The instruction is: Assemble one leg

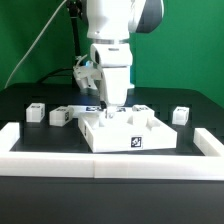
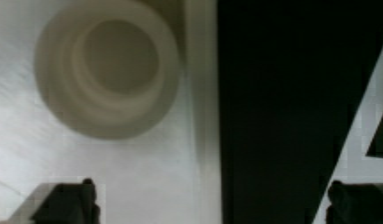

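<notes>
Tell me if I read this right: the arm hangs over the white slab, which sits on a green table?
Not quite. The table is black, not green; only the backdrop is green, as the exterior view shows. The arm does hang over the white slab.

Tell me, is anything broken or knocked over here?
Nothing looks broken or spilled. Small white legs sit loose on the black table beside the white slab, and the open end effector hangs over the slab.

Arm (image 1: 113,20) glossy white, rounded casings; grey cap (image 1: 151,14) on upper joint. Black cable (image 1: 33,50) trailing behind. Fingers (image 2: 63,203) dark, probably black; wrist view blurred.
</notes>
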